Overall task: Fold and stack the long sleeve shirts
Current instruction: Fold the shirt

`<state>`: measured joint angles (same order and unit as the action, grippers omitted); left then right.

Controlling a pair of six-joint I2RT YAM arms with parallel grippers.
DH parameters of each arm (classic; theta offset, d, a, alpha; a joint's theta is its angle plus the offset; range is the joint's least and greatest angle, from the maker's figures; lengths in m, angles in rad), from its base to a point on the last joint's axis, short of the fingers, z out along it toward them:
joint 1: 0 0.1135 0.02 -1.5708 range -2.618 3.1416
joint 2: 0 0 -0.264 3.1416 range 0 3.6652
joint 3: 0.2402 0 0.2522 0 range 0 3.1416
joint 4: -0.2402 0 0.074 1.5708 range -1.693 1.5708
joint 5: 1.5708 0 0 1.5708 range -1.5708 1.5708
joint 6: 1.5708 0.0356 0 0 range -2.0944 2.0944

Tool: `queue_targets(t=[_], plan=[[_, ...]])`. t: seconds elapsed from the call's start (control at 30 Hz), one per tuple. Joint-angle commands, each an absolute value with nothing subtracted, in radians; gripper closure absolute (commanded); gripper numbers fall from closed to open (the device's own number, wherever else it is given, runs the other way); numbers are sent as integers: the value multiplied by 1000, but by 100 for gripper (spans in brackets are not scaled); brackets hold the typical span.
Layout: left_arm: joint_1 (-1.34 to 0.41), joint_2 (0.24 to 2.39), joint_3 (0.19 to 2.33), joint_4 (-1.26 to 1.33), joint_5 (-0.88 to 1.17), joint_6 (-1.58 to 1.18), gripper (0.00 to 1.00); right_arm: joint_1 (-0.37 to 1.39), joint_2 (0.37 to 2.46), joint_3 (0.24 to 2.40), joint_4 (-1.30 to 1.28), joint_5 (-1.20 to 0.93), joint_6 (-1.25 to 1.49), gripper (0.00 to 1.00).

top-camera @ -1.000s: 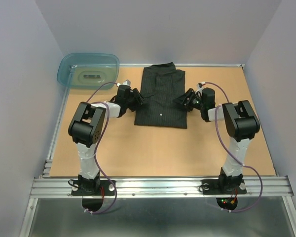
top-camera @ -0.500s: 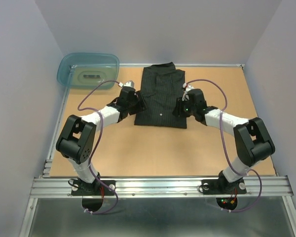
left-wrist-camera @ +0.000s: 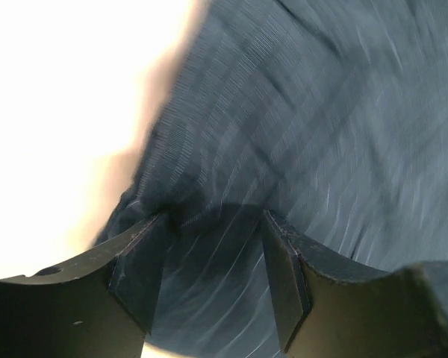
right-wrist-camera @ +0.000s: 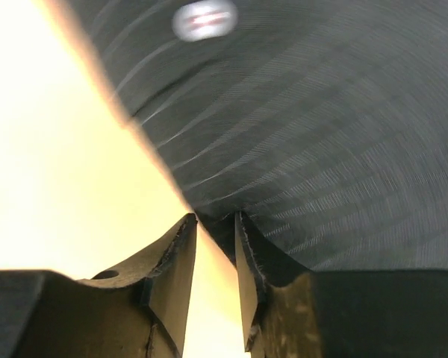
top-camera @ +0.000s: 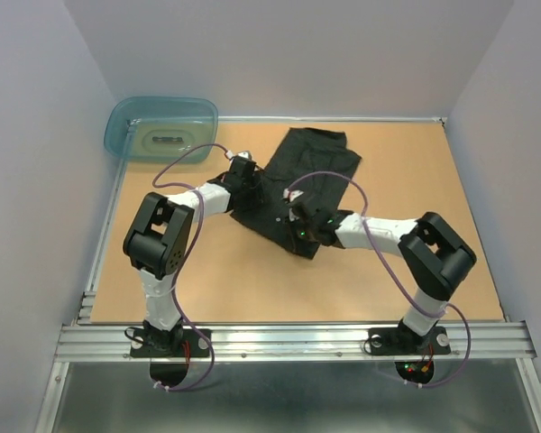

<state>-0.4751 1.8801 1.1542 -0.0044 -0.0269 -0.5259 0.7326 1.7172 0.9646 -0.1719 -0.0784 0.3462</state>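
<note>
The long sleeve shirt (top-camera: 323, 162), dark with thin pinstripes, lies folded and skewed diagonally on the table. My left gripper (top-camera: 250, 185) is at its left edge. In the left wrist view its jaws (left-wrist-camera: 213, 216) stand wide apart over the striped cloth (left-wrist-camera: 321, 112), which runs on between the fingers, slightly bunched at the left fingertip (left-wrist-camera: 153, 224). My right gripper (top-camera: 296, 216) is at the shirt's near corner. In the right wrist view its jaws (right-wrist-camera: 215, 216) are nearly together, with the cloth's edge (right-wrist-camera: 321, 112) loose between the tips. A pale button (right-wrist-camera: 204, 19) shows blurred ahead of them.
A translucent teal tub (top-camera: 162, 126) stands at the back left corner. The brown table (top-camera: 252, 280) is walled by grey panels at the back and both sides. A metal rail runs along the near edge by the arm bases.
The right arm has swept left and nearer across the table, its jaws now opening at the shirt's corner. The shirt has swung from square to diagonal. The left gripper has barely shifted.
</note>
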Motion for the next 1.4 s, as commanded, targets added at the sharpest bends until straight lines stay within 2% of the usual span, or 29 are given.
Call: queue_targets(t=[0.0,0.17,0.27,0.47,0.6,0.63,0.67,0.77,0.93,1.1,1.37], plan=[[-411,1908,1215,-95,-117,-445,36,932,1784,1069,-249,-203,508,64],[-292,1800,1252,-78,-109,-410,36,945,1726,1184,-238,-97,540,57],[-270,1691,1236,-78,-118,-397,35,888,1642,1190,-253,-5,489,52],[-291,1479,1106,-83,-15,-419,32,640,1471,1102,-314,127,336,46],[-418,1398,990,-84,-5,-449,31,378,1424,1020,-319,245,275,41],[-440,1387,973,-81,-6,-472,31,330,1427,1019,-319,258,272,36],[-458,1387,957,-75,-6,-483,30,239,1451,1022,-319,227,273,36],[-508,1413,907,-45,40,-515,30,140,1505,1052,-308,145,278,36],[-522,1538,914,-37,35,-514,31,132,1555,1091,-299,89,278,41],[-522,1663,962,-43,-26,-499,31,161,1525,1002,-285,-38,324,44],[-509,1805,1149,-89,-143,-379,31,452,1453,920,-262,-21,417,44]])
